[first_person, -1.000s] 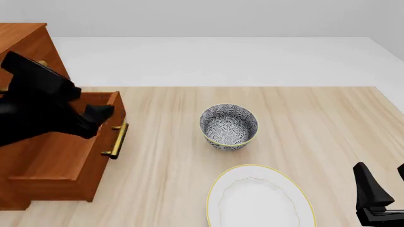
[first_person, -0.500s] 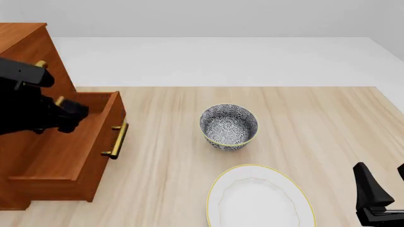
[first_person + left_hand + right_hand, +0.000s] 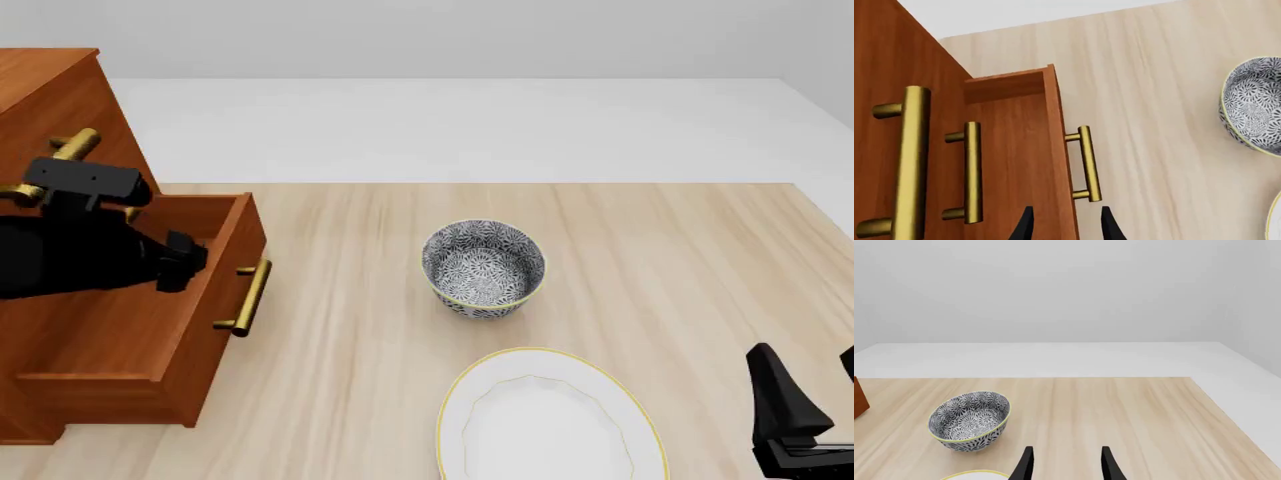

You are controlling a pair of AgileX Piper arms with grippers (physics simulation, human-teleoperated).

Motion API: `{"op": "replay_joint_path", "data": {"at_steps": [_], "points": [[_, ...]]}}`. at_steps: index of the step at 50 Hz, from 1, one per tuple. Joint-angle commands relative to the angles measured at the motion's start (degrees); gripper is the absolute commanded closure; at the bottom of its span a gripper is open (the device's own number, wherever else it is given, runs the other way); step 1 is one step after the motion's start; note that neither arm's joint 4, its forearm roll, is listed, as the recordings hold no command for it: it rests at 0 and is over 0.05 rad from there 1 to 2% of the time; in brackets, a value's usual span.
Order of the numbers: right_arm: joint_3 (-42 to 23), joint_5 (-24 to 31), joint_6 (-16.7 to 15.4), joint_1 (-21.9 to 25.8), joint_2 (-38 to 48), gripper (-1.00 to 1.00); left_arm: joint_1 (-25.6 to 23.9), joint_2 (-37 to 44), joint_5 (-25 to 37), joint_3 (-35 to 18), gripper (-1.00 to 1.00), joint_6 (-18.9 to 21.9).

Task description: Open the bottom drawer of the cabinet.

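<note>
Change since half a second ago: the black left arm sits lower over the drawer and its tip has shifted toward the drawer front; drawer, bowl, plate and right arm lie as they did.
Left gripper [image 3: 1062, 227]: its two black fingertips stand parted, one on each side of the drawer's front panel edge — clasping nothing, and whether they touch the wood I cannot tell.
Right gripper [image 3: 1063, 465]: fingertips spread apart with nothing between them, low at the near right corner of the light wooden table [image 3: 694, 260], well away from the cabinet.
Bottom drawer [image 3: 147, 330]: the lowest reddish-brown wooden box, pulled well out of the tall reddish-brown wooden cabinet [image 3: 60, 95] at the table's left; its horizontal brass bar handle [image 3: 1085, 162] faces the bowl side and nothing grips it.
Drawer contents: the visible part of the floor is bare wood; the arm hides the rest.
Upper drawers: both shut, brass handles showing in the left wrist view.
Black-and-white patterned bowl [image 3: 483, 267]: upright mid-table, nothing inside it.
White oval plate with yellow rim [image 3: 541, 420]: near the bowl on the robot's side — nothing on it.
</note>
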Motion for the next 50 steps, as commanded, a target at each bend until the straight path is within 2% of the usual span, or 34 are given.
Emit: {"op": "replay_joint_path", "data": {"at_steps": [1, 26, 50], "points": [[0.0, 0.0, 0.0, 0.0, 0.0, -1.0, 0.5, 3.6, -2.8, 1.6, -1.0, -1.0], [0.0, 0.0, 0.0, 0.0, 0.0, -1.0, -0.2, 7.5, -8.3, 8.1, -1.0, -3.2], [0.0, 0.0, 0.0, 0.0, 0.0, -1.0, -0.1, 10.2, -10.3, 10.1, -1.0, -5.8]]}}
